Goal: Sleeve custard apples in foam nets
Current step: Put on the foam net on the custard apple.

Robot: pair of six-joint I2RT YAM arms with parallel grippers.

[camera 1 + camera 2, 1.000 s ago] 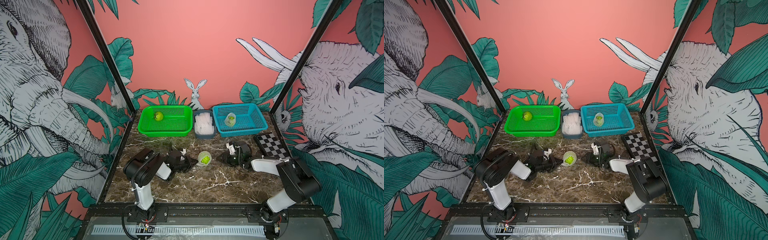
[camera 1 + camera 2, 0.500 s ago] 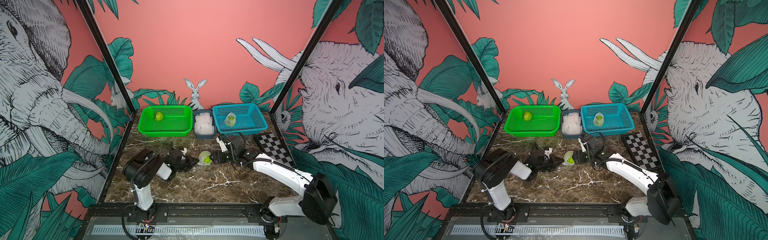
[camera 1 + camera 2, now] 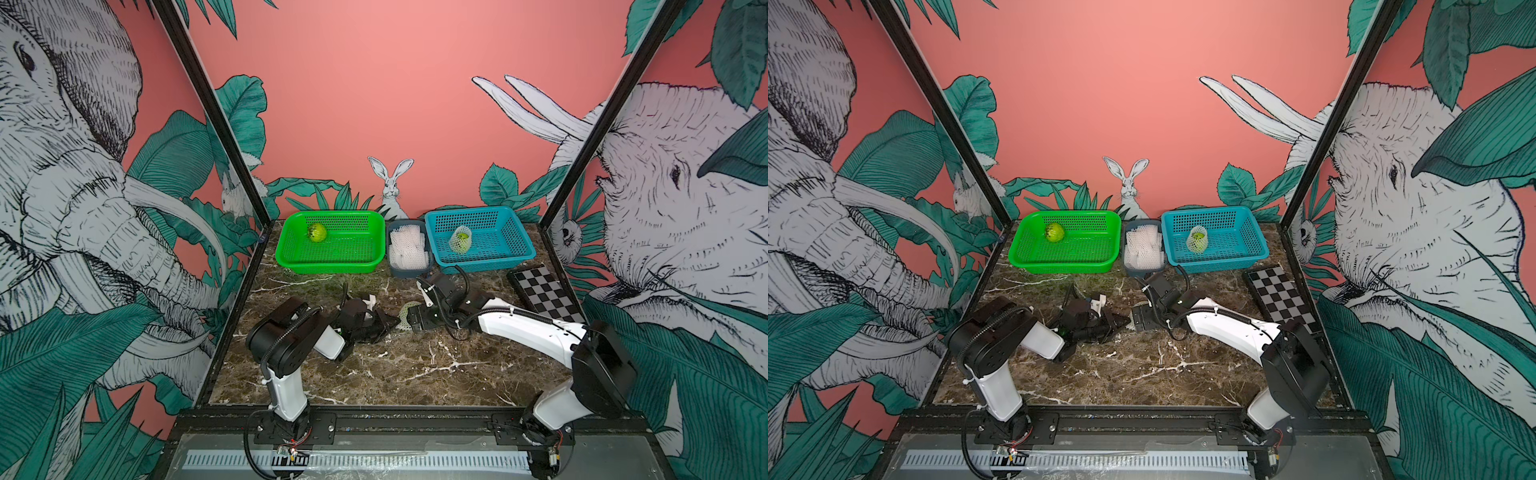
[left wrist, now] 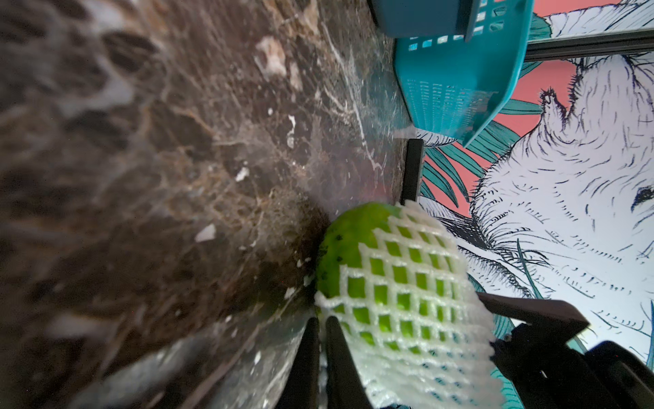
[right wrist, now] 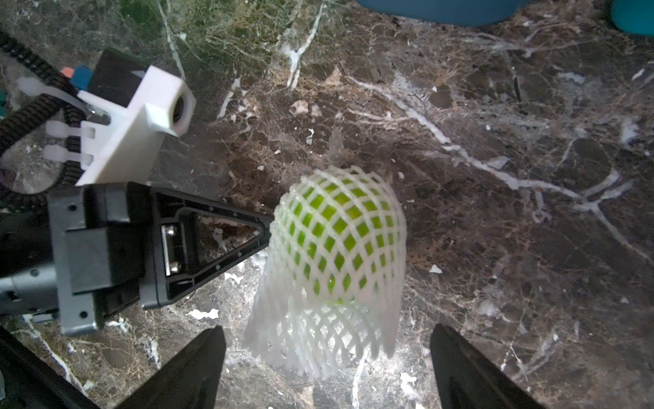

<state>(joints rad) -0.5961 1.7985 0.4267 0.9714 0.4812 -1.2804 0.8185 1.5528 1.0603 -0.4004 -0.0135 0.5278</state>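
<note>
A yellow-green custard apple (image 5: 339,226) lies mid-table inside a white foam net (image 5: 318,336) whose loose end trails toward my right wrist camera. My left gripper (image 4: 322,340) is shut on the net's edge (image 4: 407,318) beside the fruit (image 4: 350,248); its tip (image 5: 265,226) touches the net's side. My right gripper (image 5: 327,329) stands open, one finger on each side of the net's loose end, apart from it. In a top view, both grippers (image 3: 384,322) (image 3: 417,320) flank the net (image 3: 407,309). A bare custard apple (image 3: 317,232) sits in the green basket (image 3: 332,266). A netted one (image 3: 460,240) sits in the blue basket (image 3: 515,249).
A grey bin (image 3: 409,270) of spare foam nets (image 3: 408,247) stands between the two baskets along the back wall. A black-and-white checkerboard (image 3: 544,295) lies at the right edge. Black frame posts stand at the back corners.
My right arm has reached in from the right to the netted fruit and its gripper has opened wide. The left gripper has stayed shut on the net.
</note>
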